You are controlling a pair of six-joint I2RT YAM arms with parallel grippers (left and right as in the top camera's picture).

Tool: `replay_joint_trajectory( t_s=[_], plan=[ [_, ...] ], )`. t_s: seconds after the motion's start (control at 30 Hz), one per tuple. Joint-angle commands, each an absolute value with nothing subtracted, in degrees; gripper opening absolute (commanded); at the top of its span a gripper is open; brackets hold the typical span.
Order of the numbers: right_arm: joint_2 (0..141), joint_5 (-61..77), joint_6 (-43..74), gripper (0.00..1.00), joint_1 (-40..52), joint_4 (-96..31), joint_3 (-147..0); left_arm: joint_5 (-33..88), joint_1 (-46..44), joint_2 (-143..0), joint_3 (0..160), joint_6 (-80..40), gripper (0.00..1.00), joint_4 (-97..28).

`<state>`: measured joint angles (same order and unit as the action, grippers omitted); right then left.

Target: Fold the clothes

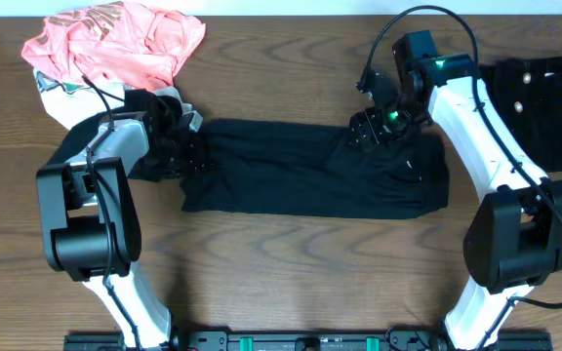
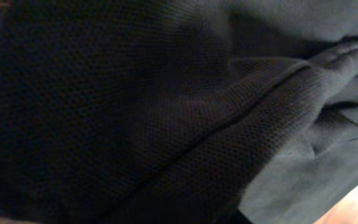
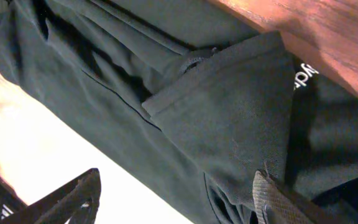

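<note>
1. The wooden table (image 1: 291, 263) carries everything, and the big item on it is the black garment (image 1: 301, 180), stretched in a long band across the middle, left end to right end, roughly flat with soft creases.
2. Up at the far left corner sits a crumpled pink garment (image 1: 115, 39), well apart from the action. At the far right edge lies a dark buttoned garment (image 1: 544, 102), near the black one but not touching it. By my read, both are waiting their turn.
3. The step in hand looks like an early fold on the black piece, with each arm working one end of it.
4. The left gripper (image 1: 185, 139) is right down at the garment's left end, bunched cloth around it. Its wrist camera shows nothing but dark knit (image 2: 135, 124) pressed close, so I cannot tell whether those fingers are apart or pinched on fabric.
5. The right gripper (image 1: 371, 125) hovers over the upper right part of the garment. In its wrist view the fingers (image 3: 267, 198) stand wide apart, clamped on nothing, one tip just at the cloth.
6. Just ahead of them lies a turned-over flap (image 3: 229, 118) with a hemmed edge, and beside it some small white lettering (image 3: 307, 78).
7. Next move, as I judge it: the left fingers need a clean hold on the garment's left end to pull it, while the right gripper stays still.
</note>
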<state>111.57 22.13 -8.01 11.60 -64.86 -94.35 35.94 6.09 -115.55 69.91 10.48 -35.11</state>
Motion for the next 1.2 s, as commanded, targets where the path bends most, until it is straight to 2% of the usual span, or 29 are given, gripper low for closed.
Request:
replay_joint_trajectory(
  t_s=[0.0,0.17,0.5,0.67,0.9,1.17],
  plan=[
    [110.37,22.94,-8.84,0.76,12.45,-64.95,-95.42,33.82,5.82,-117.54,70.5,10.41,0.11,-35.11],
    [110.37,22.92,-8.84,0.75,12.43,-65.41,-95.42,33.15,6.59,-114.5,72.27,8.32,0.08,-35.99],
    [110.37,22.9,-8.86,0.76,12.34,-65.12,-95.39,21.23,7.09,-103.18,72.29,5.39,0.06,-41.6],
    [110.37,22.92,-8.84,0.76,12.36,-65.1,-95.42,21.1,6.17,-98.98,72.29,5.19,0.06,-43.03],
    [110.37,22.92,-8.84,0.76,12.36,-65.23,-95.42,20.38,0.45,-98.08,72.29,4.05,0.06,-42.76],
    [110.37,22.92,-8.84,0.77,12.38,-65.6,-95.42,13.34,-9.69,-98.08,72.29,1.15,0.06,-41.43]
  ],
)
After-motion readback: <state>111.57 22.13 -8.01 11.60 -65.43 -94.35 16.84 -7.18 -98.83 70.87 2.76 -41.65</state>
